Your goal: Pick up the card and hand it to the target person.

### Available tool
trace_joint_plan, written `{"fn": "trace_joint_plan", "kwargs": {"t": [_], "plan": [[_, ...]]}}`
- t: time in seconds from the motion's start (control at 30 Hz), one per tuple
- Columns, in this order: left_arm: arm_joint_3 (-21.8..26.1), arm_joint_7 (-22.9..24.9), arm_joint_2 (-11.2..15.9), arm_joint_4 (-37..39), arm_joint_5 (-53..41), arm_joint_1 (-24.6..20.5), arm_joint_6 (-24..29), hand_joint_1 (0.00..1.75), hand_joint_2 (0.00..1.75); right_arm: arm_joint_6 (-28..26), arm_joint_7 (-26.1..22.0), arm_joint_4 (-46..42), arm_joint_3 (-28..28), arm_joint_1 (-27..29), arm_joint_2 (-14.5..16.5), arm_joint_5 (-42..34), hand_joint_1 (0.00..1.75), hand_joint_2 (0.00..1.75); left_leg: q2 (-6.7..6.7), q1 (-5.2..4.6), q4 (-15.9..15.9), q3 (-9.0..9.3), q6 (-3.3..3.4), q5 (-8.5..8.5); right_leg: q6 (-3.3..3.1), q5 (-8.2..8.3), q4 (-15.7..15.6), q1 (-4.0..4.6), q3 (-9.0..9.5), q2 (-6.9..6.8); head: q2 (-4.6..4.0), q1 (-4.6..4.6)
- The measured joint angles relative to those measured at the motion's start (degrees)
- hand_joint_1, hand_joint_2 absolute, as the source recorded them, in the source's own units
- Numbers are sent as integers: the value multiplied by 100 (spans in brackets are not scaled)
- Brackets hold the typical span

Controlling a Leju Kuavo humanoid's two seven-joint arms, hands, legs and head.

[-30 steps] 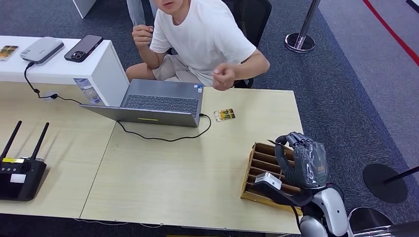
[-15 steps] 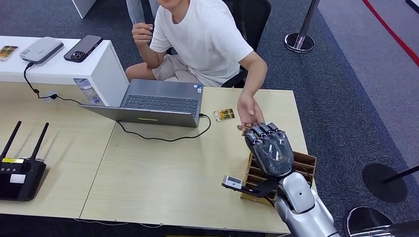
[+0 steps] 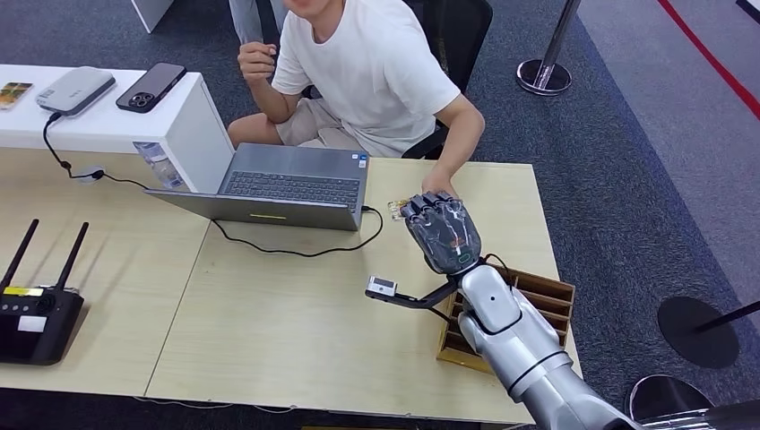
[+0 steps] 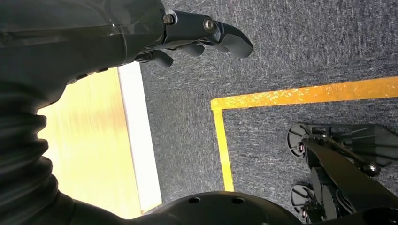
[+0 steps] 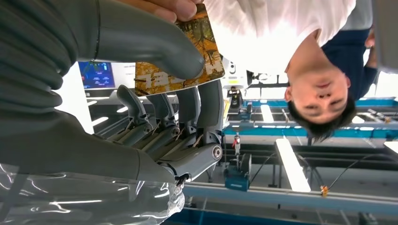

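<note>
Card [image 5: 180, 61] pinched in outstretched right hand [image 3: 440, 231].

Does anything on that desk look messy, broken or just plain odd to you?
Nothing looks broken or spilled. One oddity: a loose card lies on the table beside the laptop, away from the wooden card rack. The right robot hand holds another card.

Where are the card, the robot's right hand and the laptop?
card [image 5: 206, 51], right wrist view, on its printed face.
right hand [image 3: 441, 231], head view, on its back.
laptop [image 3: 291, 188], head view, on its keyboard.
</note>
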Motion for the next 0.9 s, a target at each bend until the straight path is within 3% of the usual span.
{"fn": "trace_joint_plan", "kwargs": {"t": [0.07, 0.2, 0.33, 0.9], "plan": [[-4, -2, 1, 0, -4, -10, -14, 0, 175, -1, 51, 164, 112, -106, 4, -3, 0, 0, -1, 0, 0, 0, 0, 0, 0, 0, 0, 0, 0, -1, 0, 0], [-45, -24, 2, 0, -16, -22, -68, 0, 175, -3, 73, 367, 225, -212, 44, 25, 0, 0, -1, 0, 0, 1, 0, 0, 0, 0, 0, 1, -1, -1, 0, 0], [-61, -65, 3, 0, 20, -24, -60, 0, 0, -5, 72, 470, 248, -265, 77, 36, 0, 0, -2, 1, 0, 0, 0, 0, 0, 0, 1, 1, -1, -1, 0, 0], [-61, -24, 36, 0, 139, -21, 13, 0, 0, -8, 62, 518, 209, -273, 92, 52, 0, 0, -1, 1, 0, 0, 0, 0, 0, 0, 0, 1, -1, -1, 0, 0]]}}
